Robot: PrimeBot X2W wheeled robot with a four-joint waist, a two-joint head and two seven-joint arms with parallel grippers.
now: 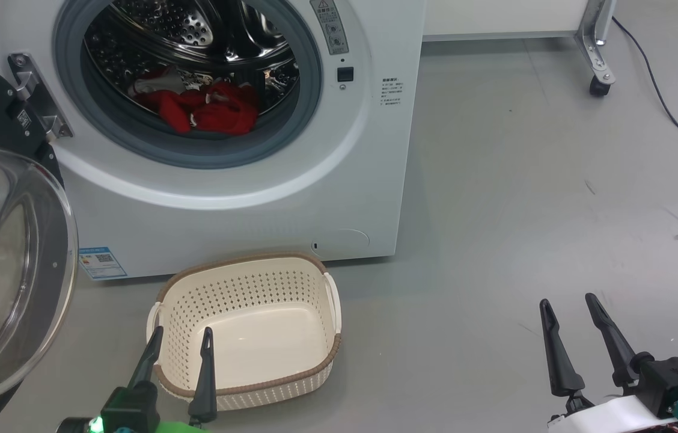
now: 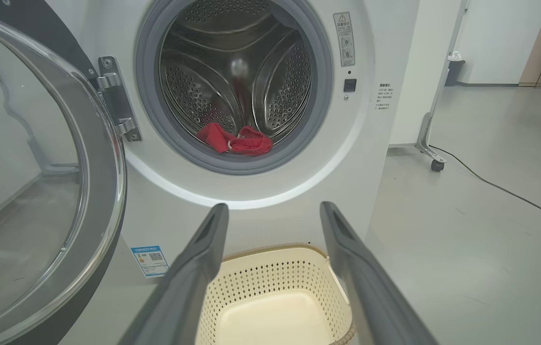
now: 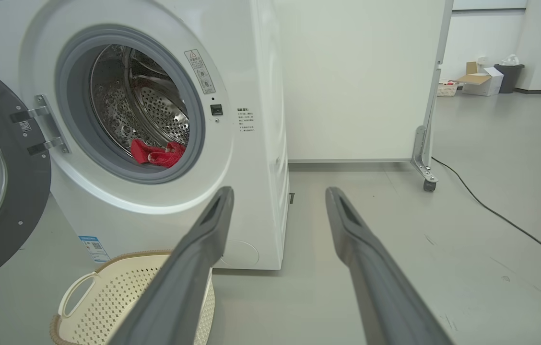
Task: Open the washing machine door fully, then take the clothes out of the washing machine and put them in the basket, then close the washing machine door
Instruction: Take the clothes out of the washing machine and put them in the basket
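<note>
I see the big white front-loading washing machine [image 1: 243, 198], its round black glass-windowed door [image 1: 8, 270] swung open at left. The cream perforated plastic basket [image 1: 237, 261] sits on the floor just before it. Red fabric clothes [image 1: 219, 108] lie in the drum. Left gripper [image 1: 183, 331] at the basket's near rim, right gripper [image 1: 567, 299] well apart. Both are spread wide and hold nothing.
</note>
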